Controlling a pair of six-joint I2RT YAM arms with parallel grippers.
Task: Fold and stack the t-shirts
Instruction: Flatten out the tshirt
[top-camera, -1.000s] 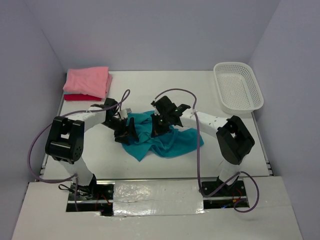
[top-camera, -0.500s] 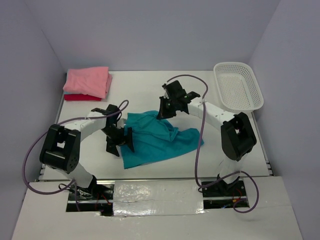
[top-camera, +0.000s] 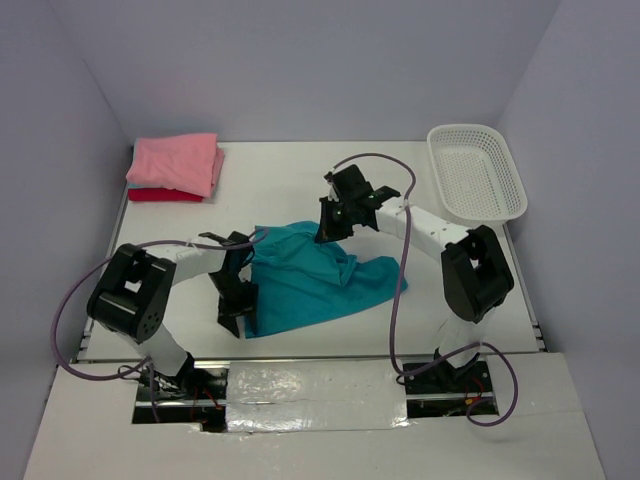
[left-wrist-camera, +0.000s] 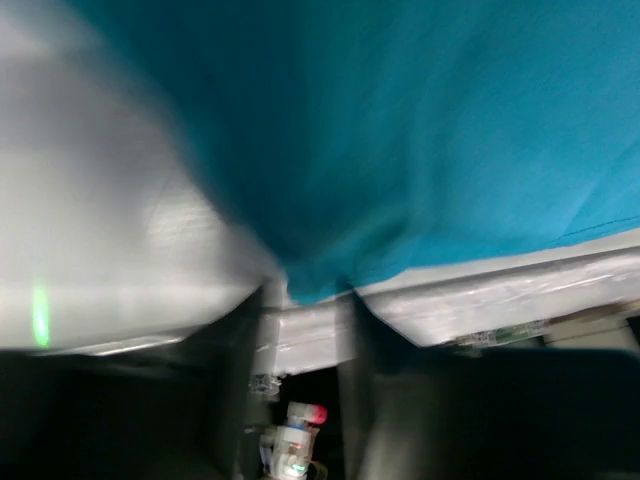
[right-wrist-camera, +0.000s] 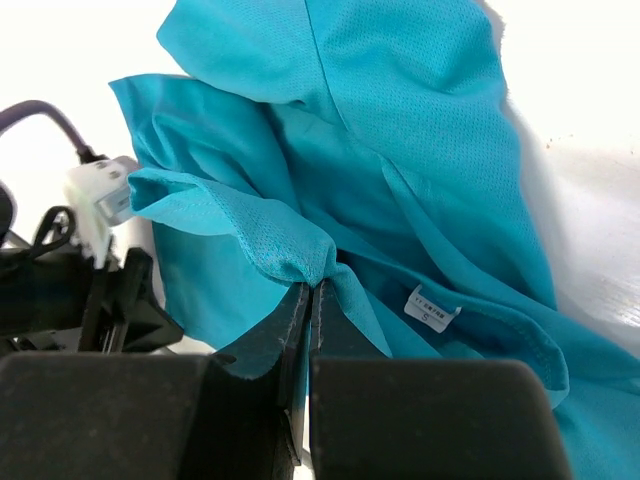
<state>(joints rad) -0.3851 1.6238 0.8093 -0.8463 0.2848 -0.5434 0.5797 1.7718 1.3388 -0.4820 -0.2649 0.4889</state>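
while the right gripper (right-wrist-camera: 308, 290) pinches a raised fold at the far edge of the teal-blue shirt (top-camera: 310, 280), jaws closed tight on the cloth, the shirt lies crumpled in the middle of the tabletop (top-camera: 290, 175). the left gripper (top-camera: 240, 318) sits at its near-left corner; those fingers are still closing and don't grip it yet.

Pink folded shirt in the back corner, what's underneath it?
A crimson red shirt lies under the pink shirt, and only its near edge shows. The pink one covers the rest, so whether anything else sits between them cannot be told.
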